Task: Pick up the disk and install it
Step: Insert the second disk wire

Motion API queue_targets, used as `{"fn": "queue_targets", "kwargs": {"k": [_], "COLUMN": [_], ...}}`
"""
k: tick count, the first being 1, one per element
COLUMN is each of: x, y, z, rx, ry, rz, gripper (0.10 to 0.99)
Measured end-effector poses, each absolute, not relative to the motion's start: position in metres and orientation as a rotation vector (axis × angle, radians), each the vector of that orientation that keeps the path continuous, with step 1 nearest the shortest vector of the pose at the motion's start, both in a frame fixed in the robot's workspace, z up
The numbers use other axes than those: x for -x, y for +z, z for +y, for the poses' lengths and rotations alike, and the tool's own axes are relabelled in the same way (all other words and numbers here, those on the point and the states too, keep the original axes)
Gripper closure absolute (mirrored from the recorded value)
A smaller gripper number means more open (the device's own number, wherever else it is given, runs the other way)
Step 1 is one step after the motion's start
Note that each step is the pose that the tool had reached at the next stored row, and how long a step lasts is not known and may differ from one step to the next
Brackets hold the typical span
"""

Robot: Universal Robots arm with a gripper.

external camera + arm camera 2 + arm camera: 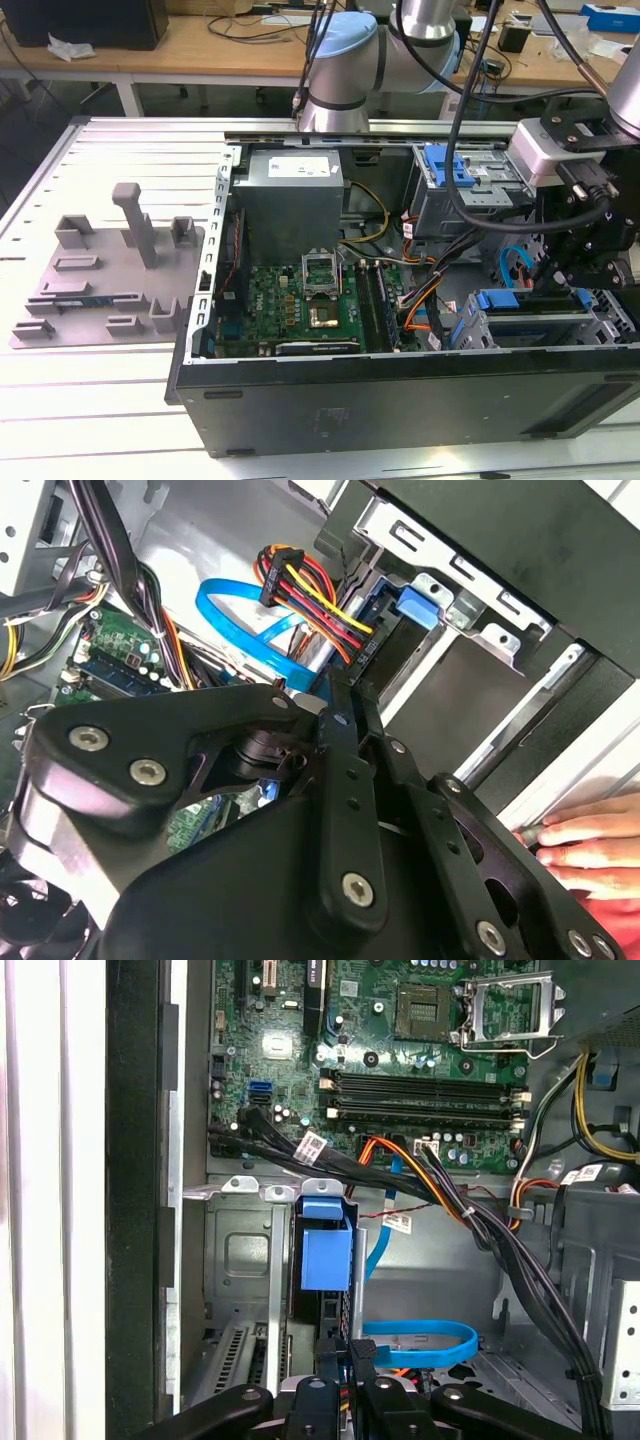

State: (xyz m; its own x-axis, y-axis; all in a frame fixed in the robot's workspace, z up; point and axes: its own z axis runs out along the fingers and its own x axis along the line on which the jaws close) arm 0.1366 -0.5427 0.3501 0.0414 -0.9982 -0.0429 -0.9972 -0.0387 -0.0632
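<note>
Disk (325, 1255) upright in drive cage (238, 1260), tool (346, 1352) right at its blue-framed edge (grip state unclear).

Matt black gripper (345, 810) linkage, hard metal or plastic, dotted with shiny steel screw heads; same dull black in the first wrist view.
Disk (326, 1250) edge-on in its bay: smooth blue plastic carrier, slight sheen.
Drive cage (240, 1250) of bare grey stamped sheet metal, satin, punched with slots.
Motherboard (400, 1050) glossy green laminate; bright polished metal socket frame (505, 1005).
Glossy blue flat data cable (240, 630), plastic-sheathed; bundled wires (310, 595) in smooth red, yellow, black and orange insulation.
Case (400, 395) outer wall matt black painted metal.
Power supply box (290, 200) dull grey metal with white paper sticker.
Ribbed pale metal table (100, 410), brushed look.
Grey matt plastic fixture (110, 270).
</note>
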Motion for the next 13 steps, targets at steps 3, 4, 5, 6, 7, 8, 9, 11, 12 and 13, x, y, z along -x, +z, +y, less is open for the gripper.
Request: {"fn": "queue_targets", "kwargs": {"k": [3, 4, 5, 6, 7, 8, 9, 11, 12, 13], "x": [-0.1369, -0.1370, -0.1372, -0.1373, -0.1375, -0.1376, -0.1376, -0.1376, -0.1376, -0.1376], "y": [0.3492, 0.3490, 0.3488, 0.3485, 0.3479, 0.3472, 0.3464, 0.3447, 0.3441, 0.3434], "z": [-0.5427, -0.5427, -0.5427, -0.5427, -0.5427, -0.5427, -0.5427, -0.5427, -0.5427, -0.5427], "rx": [2.211, 2.211, 2.211, 2.211, 2.211, 2.211, 2.211, 2.211, 2.211, 2.211], "ry": [-0.020, -0.020, -0.020, -0.020, -0.020, -0.020, -0.020, -0.020, -0.020, -0.020], "rz": [2.124, 2.124, 2.124, 2.124, 2.124, 2.124, 2.124, 2.124, 2.124, 2.124], "gripper": [0.925, 0.925, 0.925, 0.925, 0.925, 0.925, 0.925, 0.925, 0.925, 0.925]}}
